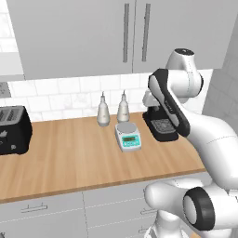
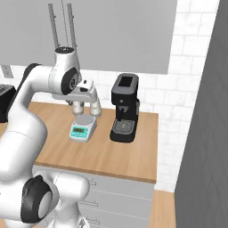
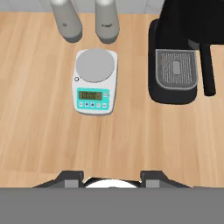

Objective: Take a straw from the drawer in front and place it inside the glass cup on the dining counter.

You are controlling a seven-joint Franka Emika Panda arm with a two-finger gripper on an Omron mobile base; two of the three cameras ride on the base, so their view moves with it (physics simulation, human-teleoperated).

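Scale (image 3: 95,82), coffee mach. (image 2: 124,108), 2 bottles (image 1: 103,110), toaster (image 1: 13,130)

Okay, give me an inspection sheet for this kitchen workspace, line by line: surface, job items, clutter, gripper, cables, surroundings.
Surface: wooden worktop, bare in front of the scale.
Job's things: closed drawer fronts below the worktop; straw, glass cup and dining counter nothing seen.
Clutter: kitchen scale; two grey bottles behind it; black coffee machine beside it; black toaster at far left.
Gripper: gripper above the worktop, jaws apart, holding nothing.
Cables: nothing seen.
Surroundings: white tiled wall; grey upper cabinets with vertical handles.
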